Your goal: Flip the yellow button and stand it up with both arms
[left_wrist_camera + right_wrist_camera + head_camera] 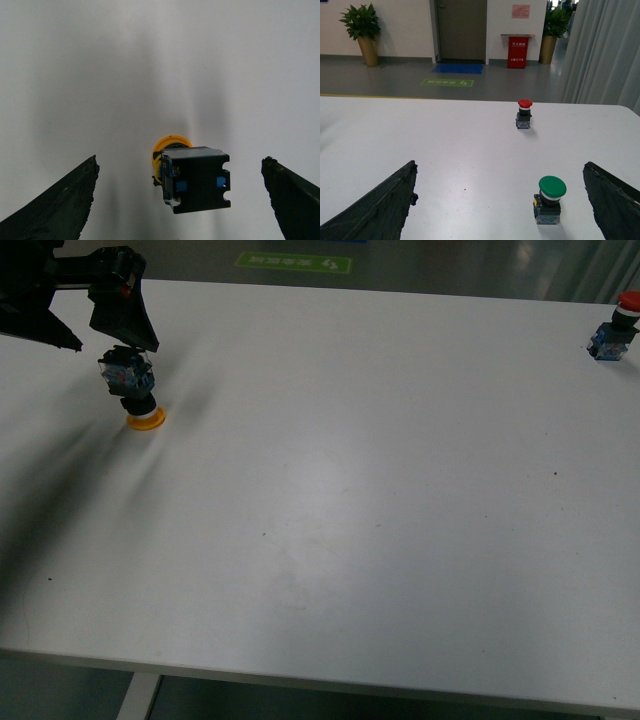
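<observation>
The white desk [350, 490] fills nearly the whole front view. Over the far left corner of the desk the black left arm [70, 280] reaches in from the left edge. Its left fingers [60, 205] are spread wide, and the left wrist view shows that neither of them touches anything. The right fingers [375, 210] show only in the right wrist view. They are also spread wide with nothing between them, and they hang above the desk surface. The yellow button [132, 390] stands on the desk near this same far left corner, directly under the left fingers and in the gap between them. It is turned upside down: the yellow cap lies flat on the desk, and the black and blue block [197, 182] points up toward the fingers. A green button [550, 199] stands upright on the desk with its cap on top, ahead of the right fingers and apart from them. A red button [612, 330] stands upright near the far right corner of the desk, well apart from the yellow one.
</observation>
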